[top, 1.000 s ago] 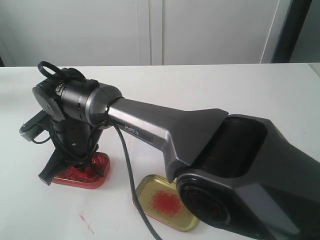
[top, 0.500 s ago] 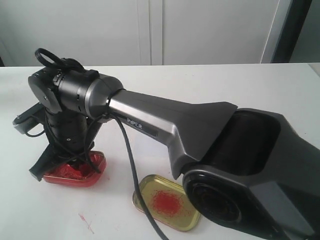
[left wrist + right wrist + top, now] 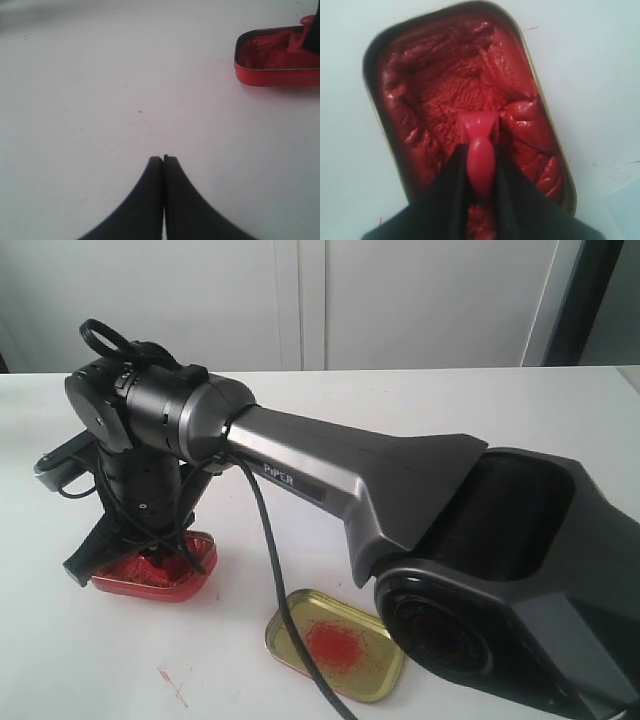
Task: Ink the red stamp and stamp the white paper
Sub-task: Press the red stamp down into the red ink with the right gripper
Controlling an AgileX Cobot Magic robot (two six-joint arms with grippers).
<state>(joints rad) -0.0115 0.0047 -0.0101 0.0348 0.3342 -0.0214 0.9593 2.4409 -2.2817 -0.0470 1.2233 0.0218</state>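
Observation:
My right gripper (image 3: 480, 147) is shut on the knob of the red stamp (image 3: 478, 127). The stamp's square base is pressed into the red paste of the open rectangular tin (image 3: 435, 80). In the exterior view the right arm reaches across to the left and its gripper (image 3: 140, 552) stands down in that tin (image 3: 190, 580). My left gripper (image 3: 163, 158) is shut and empty, over bare table well away from the tin (image 3: 275, 60). I cannot make out the white paper with certainty. A pale corner (image 3: 626, 212) beside the tin may be it.
The gold tin lid (image 3: 335, 645) with a red smear lies in front of the right arm, near the table's front edge. A small red streak (image 3: 172, 686) marks the white tabletop (image 3: 450, 410). A black cable (image 3: 268, 570) hangs from the arm over the lid.
The right wrist swung a little left, then came back right and slightly up. The stamp stays in the paste, and the tin has shifted slightly with it.

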